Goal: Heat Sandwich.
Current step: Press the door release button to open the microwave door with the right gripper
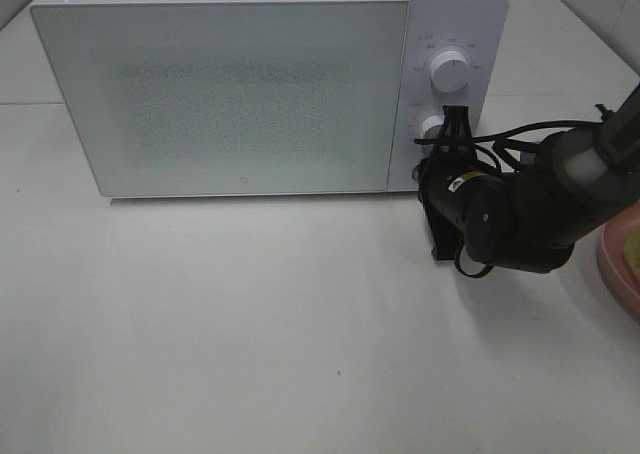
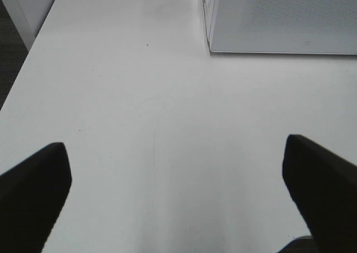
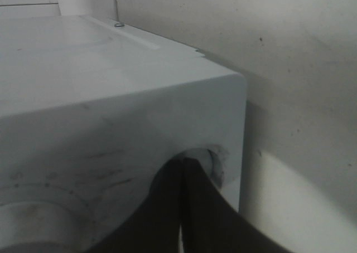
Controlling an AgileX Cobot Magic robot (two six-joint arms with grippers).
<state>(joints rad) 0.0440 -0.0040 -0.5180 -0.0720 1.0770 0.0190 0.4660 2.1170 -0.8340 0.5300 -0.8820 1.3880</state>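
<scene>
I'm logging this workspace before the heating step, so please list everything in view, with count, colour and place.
box-shaped microwave oven with closed door: one, white, at the back of the table.
round control knobs: two, white, on the oven's right panel, upper above lower.
round plate: one, pink, at the table's right edge, partly out of view.
flat-sided sandwich piece: one, pale yellow-green, on the plate.
smooth table: one, white, under everything.
right pincer: one, black, shut, tips at the lower knob.
left pincer: one, black, open, above the table, left of the oven.
</scene>
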